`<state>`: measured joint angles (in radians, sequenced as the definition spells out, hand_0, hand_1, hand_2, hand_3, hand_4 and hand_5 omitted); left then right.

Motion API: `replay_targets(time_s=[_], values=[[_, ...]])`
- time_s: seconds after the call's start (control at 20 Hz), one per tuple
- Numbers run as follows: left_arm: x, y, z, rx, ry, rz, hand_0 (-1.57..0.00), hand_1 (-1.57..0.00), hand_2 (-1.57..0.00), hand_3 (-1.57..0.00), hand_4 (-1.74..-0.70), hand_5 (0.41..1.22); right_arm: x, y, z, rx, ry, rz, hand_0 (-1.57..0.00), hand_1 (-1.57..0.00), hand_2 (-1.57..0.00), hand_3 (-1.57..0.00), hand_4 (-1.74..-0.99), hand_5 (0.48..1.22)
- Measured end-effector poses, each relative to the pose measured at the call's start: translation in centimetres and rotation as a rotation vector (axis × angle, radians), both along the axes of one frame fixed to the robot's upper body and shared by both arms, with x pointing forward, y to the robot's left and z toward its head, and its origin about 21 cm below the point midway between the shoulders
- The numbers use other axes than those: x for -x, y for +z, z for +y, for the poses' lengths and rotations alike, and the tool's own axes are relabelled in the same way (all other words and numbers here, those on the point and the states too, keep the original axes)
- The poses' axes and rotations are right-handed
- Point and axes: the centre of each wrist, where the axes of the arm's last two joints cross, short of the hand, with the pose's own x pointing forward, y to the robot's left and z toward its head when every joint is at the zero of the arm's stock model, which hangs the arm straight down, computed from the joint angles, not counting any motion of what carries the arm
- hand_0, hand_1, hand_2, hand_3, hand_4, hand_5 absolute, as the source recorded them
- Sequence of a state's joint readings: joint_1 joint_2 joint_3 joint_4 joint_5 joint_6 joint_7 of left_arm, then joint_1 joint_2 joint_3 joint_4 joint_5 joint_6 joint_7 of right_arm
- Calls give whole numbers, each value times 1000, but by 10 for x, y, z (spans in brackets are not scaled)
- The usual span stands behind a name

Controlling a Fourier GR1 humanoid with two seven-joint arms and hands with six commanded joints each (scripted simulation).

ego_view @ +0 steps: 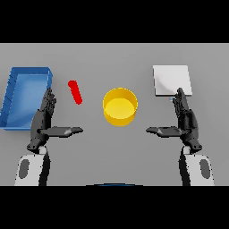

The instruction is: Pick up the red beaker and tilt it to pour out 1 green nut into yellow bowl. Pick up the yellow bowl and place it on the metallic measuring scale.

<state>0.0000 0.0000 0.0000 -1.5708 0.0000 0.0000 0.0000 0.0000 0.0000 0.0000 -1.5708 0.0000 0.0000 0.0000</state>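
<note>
Two dark robot hands hover low over a grey table (112,58), palms facing each other, each on a white and grey forearm that is cut off at the lower edge. The left hand (44,123) is open, fingers straight and pointing away from the robot, thumb stretched inward toward the middle; it holds nothing. The right hand (185,121) mirrors it, also open and empty, and its fingertips overlap the near edge of the metal scale (172,80), a pale square plate whose details are hard to make out. Between the hands, a little farther off, sits the yellow bowl (120,106); nothing can be made out inside it. The red beaker (75,91) stands upright left of the bowl, its contents not visible. A blue tray (13,96) sits at far left, partly behind the left hand.
</note>
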Motion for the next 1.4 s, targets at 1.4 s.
replay_targets(time_s=[1.4], values=[[-62, -11, -17, -211, -110, 83, 1, 1, 1, 1, -1345, 718, 30, 16, 10, 238, 59, -145, 1, 1, 1, 1, -1339, 688]])
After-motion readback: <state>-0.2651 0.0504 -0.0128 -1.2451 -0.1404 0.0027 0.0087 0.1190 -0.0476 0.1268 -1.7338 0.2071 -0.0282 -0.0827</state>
